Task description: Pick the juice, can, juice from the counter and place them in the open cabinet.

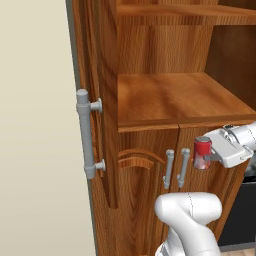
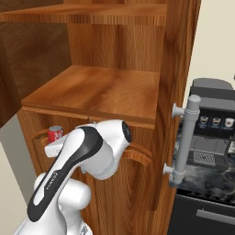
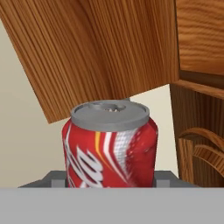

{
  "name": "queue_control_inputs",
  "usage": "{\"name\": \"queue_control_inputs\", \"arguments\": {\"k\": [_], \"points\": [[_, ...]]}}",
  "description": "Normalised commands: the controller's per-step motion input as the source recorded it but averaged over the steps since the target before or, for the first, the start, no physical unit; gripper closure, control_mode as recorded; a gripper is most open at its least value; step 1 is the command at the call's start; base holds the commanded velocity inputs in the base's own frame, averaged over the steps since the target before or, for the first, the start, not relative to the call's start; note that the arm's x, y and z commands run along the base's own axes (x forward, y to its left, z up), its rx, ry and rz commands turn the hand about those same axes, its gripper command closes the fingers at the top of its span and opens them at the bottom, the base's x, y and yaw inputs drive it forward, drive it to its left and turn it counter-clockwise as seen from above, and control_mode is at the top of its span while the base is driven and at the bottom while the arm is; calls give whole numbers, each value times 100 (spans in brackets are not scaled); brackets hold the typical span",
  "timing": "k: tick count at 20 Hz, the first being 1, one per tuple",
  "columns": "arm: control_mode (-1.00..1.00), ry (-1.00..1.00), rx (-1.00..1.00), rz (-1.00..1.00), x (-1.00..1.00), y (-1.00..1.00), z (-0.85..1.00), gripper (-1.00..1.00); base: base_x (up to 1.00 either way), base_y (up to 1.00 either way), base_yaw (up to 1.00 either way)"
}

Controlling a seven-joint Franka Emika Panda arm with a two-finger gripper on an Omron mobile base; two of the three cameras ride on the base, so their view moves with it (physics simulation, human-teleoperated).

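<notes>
A glossy red printed skin and a dull grey metal top are shown on the can clamped in the gripper. Behind and above the claw, the cabinet is rendered in warm reddish-brown wood with streaked grain and a soft sheen on its shelf. Its door handle, off to the claw's side, is seen as smooth matt grey metal.

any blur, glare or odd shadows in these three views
Left base view: sharp and evenly lit; soft dark streaks shade the cabinet shelf; no glare on the can. Right base view: crisp; the cabinet's left inner wall sits in shade. Hand view: the can's print looks smeared where it is held in the gripper; the wood grain above stays clear.
</notes>
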Motion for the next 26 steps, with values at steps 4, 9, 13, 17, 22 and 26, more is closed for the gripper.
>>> {"name": "queue_control_inputs", "arguments": {"k": [4,9,13,17,22,26], "points": [[100,0,0,0,0,0,0,100,0,0,0],[100,0,0,0,0,0,0,100,0,0,0],[-100,0,0,0,-1,3,3,100,0,1,0],[-100,-4,-1,-11,-5,11,28,100,0,0,0],[-100,-7,-1,-19,-2,13,49,100,0,0,0],[-100,-6,-4,-19,0,10,49,100,0,0,0]]}}
